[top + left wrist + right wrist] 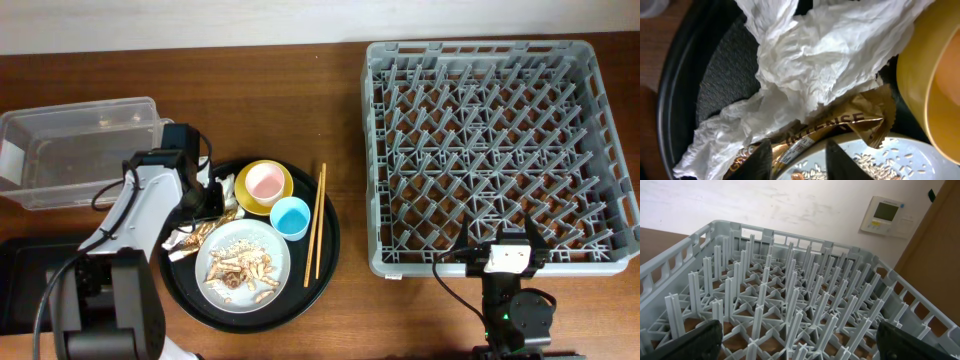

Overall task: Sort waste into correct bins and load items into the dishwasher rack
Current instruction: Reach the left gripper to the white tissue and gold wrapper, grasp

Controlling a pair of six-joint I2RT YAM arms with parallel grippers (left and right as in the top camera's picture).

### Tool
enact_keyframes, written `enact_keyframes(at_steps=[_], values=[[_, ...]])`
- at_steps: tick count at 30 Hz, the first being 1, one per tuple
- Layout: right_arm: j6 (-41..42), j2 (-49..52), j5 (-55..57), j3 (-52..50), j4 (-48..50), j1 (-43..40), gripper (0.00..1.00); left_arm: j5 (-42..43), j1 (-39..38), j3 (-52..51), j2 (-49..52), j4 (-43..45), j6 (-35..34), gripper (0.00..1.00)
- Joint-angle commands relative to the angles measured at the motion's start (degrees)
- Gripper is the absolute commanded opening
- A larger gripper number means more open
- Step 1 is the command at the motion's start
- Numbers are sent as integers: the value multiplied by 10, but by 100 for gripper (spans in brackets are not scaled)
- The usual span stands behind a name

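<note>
Crumpled white tissue (825,55) with a gold wrapper (845,122) lies on the left of the round black tray (325,265), beside the grey-white plate (278,250) of beige food scraps (240,265). My left gripper (800,162) is open and low over the wrapper's edge and the plate rim (920,150); it also shows in the overhead view (205,212). The pink cup (265,181) sits in the yellow bowl (280,195). The blue cup (291,217) and chopsticks (315,225) lie on the tray. My right gripper (800,350) is open and empty at the front edge of the grey rack (480,60).
The clear plastic box (75,150) stands at the far left, behind my left arm. The flat black tray (20,280) lies at the front left corner. The rack (805,305) holds nothing. The yellow bowl (935,75) is close to the right of the tissue.
</note>
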Motion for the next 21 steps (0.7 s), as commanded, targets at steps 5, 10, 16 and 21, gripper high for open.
enact_keyframes(at_steps=[5,10,16,21], values=[[1,-3,9,-3,-3,-4,98,-5,3,-28,5,23,33,49],[1,-3,9,-3,-3,-4,98,-5,3,-69,5,62,33,48],[1,-3,9,-3,-3,-4,98,-5,3,-82,5,77,33,7],[1,-3,9,-3,-3,-4,98,24,3,-50,-2,36,32,0]])
